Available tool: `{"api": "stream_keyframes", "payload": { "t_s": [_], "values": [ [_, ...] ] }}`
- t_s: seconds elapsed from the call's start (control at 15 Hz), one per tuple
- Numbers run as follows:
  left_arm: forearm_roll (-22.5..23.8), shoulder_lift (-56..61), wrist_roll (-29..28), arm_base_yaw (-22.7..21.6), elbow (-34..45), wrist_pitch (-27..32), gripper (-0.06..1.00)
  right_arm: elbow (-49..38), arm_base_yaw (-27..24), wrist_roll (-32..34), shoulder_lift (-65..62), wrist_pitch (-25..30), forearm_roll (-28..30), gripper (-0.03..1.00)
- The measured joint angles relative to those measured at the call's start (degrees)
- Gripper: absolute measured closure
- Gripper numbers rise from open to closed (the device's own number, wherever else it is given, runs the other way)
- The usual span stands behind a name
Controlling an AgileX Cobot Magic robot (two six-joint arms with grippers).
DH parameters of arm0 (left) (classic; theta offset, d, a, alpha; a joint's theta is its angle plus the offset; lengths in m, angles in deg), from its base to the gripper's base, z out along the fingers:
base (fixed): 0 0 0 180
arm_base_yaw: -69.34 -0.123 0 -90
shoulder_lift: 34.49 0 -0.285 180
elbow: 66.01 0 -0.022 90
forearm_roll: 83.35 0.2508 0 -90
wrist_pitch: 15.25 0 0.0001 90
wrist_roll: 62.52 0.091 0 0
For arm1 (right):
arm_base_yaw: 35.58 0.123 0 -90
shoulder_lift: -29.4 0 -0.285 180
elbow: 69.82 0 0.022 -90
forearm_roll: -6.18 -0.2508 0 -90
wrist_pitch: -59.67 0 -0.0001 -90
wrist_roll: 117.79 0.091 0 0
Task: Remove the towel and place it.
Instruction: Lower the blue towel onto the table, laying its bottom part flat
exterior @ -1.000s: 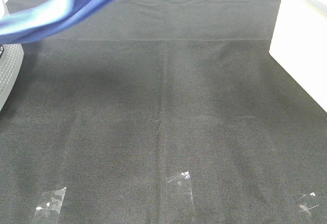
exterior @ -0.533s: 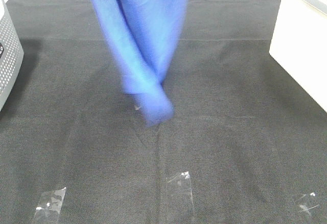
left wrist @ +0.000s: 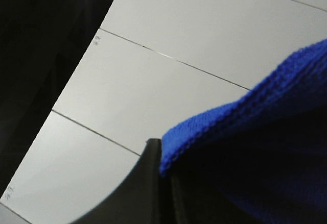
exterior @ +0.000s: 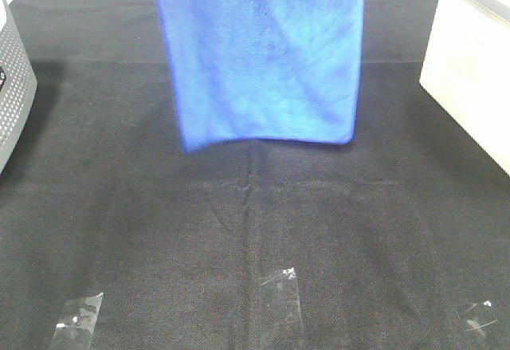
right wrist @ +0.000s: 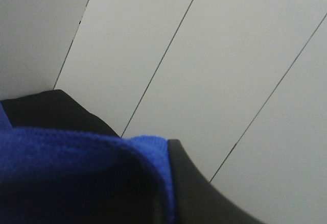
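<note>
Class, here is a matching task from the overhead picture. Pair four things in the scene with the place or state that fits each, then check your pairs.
Column one:
1. towel
2. table cloth
3. perforated grey container
4. clear tape strips

Column two:
A. at the left edge of the view
B. blue, hanging spread out above the table
C. stuck down along the near edge
D. black, covering the table

Pairs: 1-B, 2-D, 3-A, 4-C
</note>
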Motion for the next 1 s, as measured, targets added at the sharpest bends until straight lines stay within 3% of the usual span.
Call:
{"api": "stream_keyframes", "payload": {
  "t_s": [0.13, 0.27, 0.4, 0.73, 0.87, 1.0],
  "values": [
    [-4.87, -1.72, 0.29, -2.23, -0.29, -3.32, 0.94, 0.0, 0.0, 0.0, 1.72, -2.46, 0.52, 0.96],
    [-6.36, -4.58, 0.29, -3.72, -2.06, -6.25, 0.94, 0.69, 0.0, -0.06, 5.5, -7.45, 1.03, 0.96],
    [-6.36, -7.56, 0.29, -4.53, -4.7, -7.56, 0.94, 2.92, 0.0, -0.06, 8.31, -8.59, 1.03, 0.96],
    [-6.99, -22.52, -0.52, -5.56, -25.73, -7.96, 0.94, 20.34, -4.41, 1.32, 21.2, -10.49, -0.06, 0.96],
    [-6.99, -28.76, -3.15, -5.56, -36.27, -7.51, 0.94, 23.03, -7.1, 3.09, 22.92, -13.69, -2.46, 0.96],
    [-6.88, -32.89, -5.79, -5.5, -44.4, -2.58, 0.94, 23.38, -8.02, 3.78, 23.38, -15.47, -4.3, 0.96]
  ]
}}
